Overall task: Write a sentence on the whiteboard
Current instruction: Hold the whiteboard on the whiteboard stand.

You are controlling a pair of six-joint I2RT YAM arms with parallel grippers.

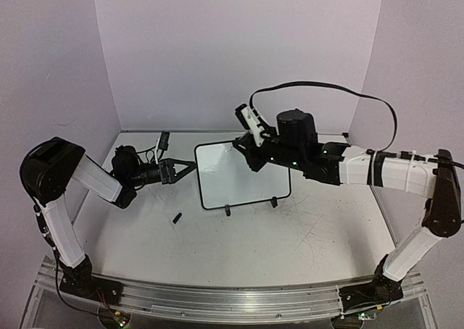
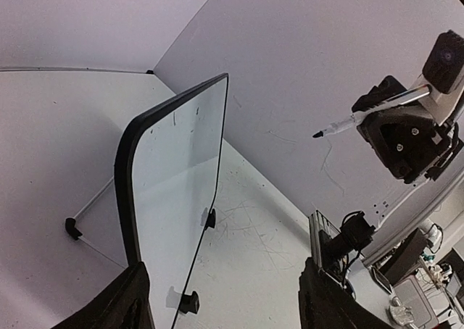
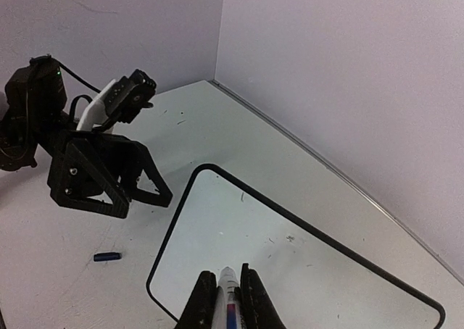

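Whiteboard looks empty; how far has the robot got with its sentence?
Done: the marker is uncapped, what looks like its cap lying on the table. In hand: the right gripper holds the marker short of the whiteboard; the left gripper is open at its left edge. Left: the whole sentence; no writing shows.

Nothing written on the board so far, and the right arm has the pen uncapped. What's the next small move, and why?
Probably shut the left gripper on the left edge of the whiteboard. That edge sits between its open fingers, ungripped, and the board stands only on small feet and a wire stand, so pen pressure might shift it. The marker in the right gripper is not yet on the surface.
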